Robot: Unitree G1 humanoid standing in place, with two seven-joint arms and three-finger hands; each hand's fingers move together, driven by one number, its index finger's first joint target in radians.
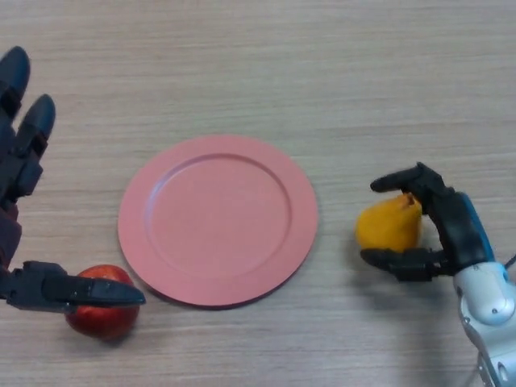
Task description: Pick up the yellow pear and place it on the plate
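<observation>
Right hand (451, 234) curled round yellow pear (387, 226), maybe touching. Pear smooth, round, firm; could roll. Hold fat middle. Pink plate (161, 193) bare. Left hand (24, 161) wide, idle.

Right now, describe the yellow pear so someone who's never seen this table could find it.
Start at the pink plate mid-table and look to its right. The yellow pear sits there on the wood, cupped by the right hand. The only other fruit is a red apple, left of the plate.

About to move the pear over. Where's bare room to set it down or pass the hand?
The pink plate is bare, as is the tabletop above it and between it and the yellow pear in the right hand. Lower left is crowded: red apple, left hand.
</observation>
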